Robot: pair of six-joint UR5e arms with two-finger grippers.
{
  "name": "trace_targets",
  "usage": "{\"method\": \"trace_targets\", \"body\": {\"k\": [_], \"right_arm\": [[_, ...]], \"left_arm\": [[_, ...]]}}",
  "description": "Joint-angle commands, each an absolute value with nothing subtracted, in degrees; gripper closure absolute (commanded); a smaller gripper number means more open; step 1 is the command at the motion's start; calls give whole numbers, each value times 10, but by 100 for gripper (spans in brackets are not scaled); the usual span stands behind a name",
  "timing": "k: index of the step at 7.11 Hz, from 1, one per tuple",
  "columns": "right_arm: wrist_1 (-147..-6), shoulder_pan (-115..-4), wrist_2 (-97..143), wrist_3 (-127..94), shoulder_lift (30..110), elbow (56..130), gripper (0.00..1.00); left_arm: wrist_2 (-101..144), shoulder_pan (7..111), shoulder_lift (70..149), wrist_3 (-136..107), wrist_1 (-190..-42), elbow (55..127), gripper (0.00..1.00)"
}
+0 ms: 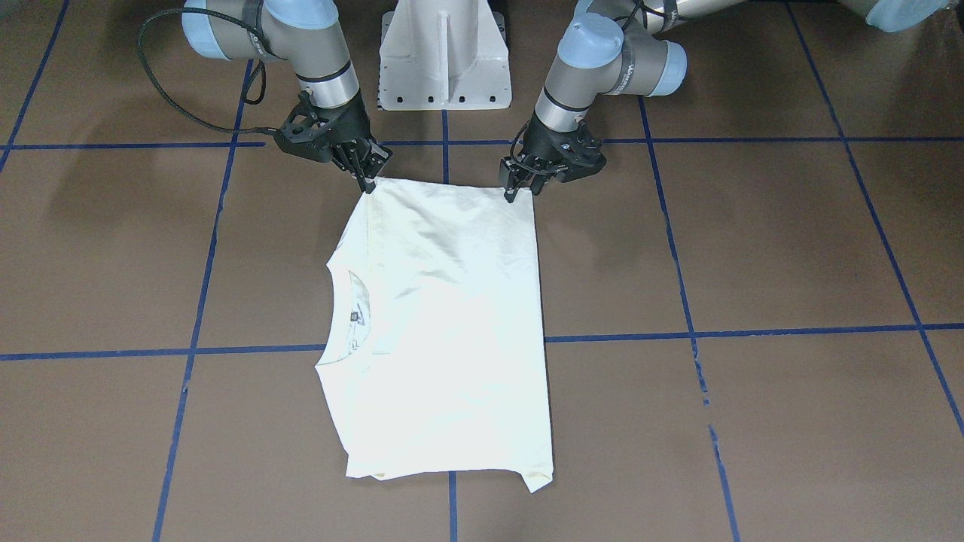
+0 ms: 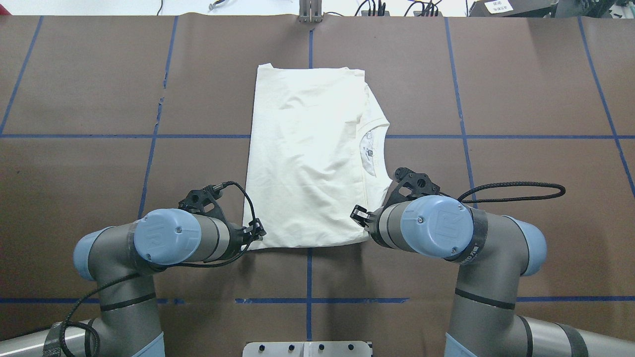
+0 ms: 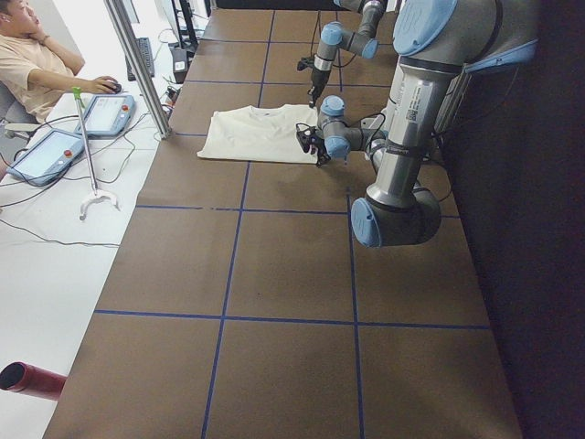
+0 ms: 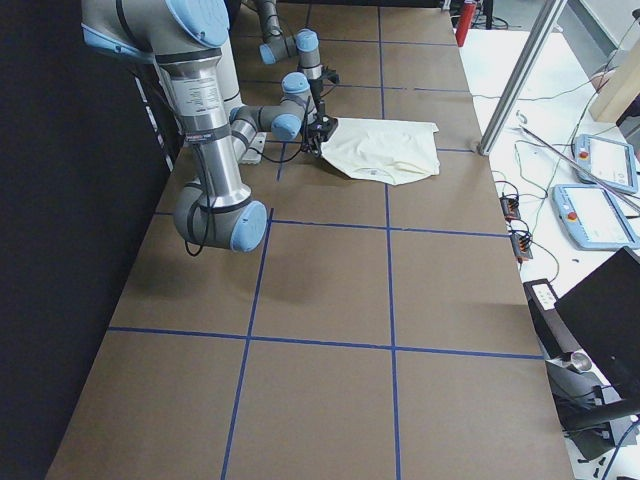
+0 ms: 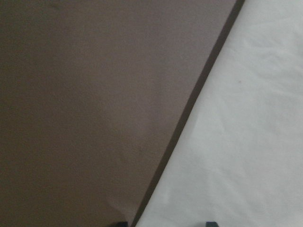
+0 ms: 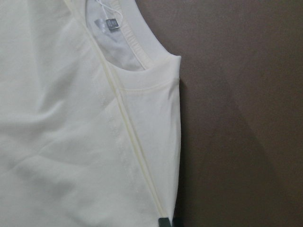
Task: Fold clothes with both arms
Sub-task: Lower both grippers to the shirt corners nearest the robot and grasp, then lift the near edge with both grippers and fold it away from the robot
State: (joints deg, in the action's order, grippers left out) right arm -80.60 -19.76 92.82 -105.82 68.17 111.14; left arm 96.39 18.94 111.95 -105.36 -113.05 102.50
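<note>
The cream T-shirt point(image 1: 452, 324) point(image 2: 307, 158) lies folded flat on the brown table, print hidden, its ribbed collar point(image 2: 372, 148) point(image 6: 137, 42) toward the robot's right. My left gripper point(image 1: 521, 192) point(image 2: 258, 235) is at the shirt's near left corner; in the left wrist view its fingertips stand wide apart, open, over the cloth's edge point(image 5: 246, 142). At the near right corner, my right gripper point(image 1: 369, 184) point(image 2: 358, 215) has its fingertips close together at the shirt's side seam point(image 6: 137, 156), shut on the cloth.
The white pedestal base point(image 1: 444, 53) stands between the arms. Blue tape lines point(image 1: 753, 331) cross the table. Beyond the far edge, a seated person point(image 3: 27, 64), two pendants point(image 3: 105, 114) and a metal post point(image 3: 137, 64). A red cylinder point(image 3: 32, 380) lies off the table's corner.
</note>
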Motion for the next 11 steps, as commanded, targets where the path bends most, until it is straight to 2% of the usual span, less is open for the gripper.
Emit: {"method": "trace_targets", "body": {"k": [1, 2, 4, 6, 7, 9, 10, 11], "right_arm": [[-806, -198, 928, -1059, 681, 1112, 100], [-806, -198, 928, -1058, 682, 1112, 100], [-806, -198, 927, -1059, 683, 1111, 100], [-807, -188, 925, -1066, 682, 1123, 100], [-808, -162, 923, -1070, 694, 1153, 100], [-808, -121, 911, -1082, 757, 1256, 100], [-808, -137, 911, -1081, 752, 1265, 100], [-808, -181, 914, -1075, 746, 1256, 100]], "left_arm": [[963, 189, 1121, -1063, -1129, 1028, 84], [963, 189, 1121, -1063, -1129, 1029, 100], [963, 188, 1122, -1063, -1128, 1034, 100], [966, 187, 1116, -1063, -1055, 1126, 100], [968, 186, 1115, -1063, -1050, 1162, 100], [971, 182, 1114, -1082, -1030, 1217, 100], [979, 183, 1113, -1082, -1027, 1249, 100], [976, 197, 1121, -1076, -1026, 1233, 100]]}}
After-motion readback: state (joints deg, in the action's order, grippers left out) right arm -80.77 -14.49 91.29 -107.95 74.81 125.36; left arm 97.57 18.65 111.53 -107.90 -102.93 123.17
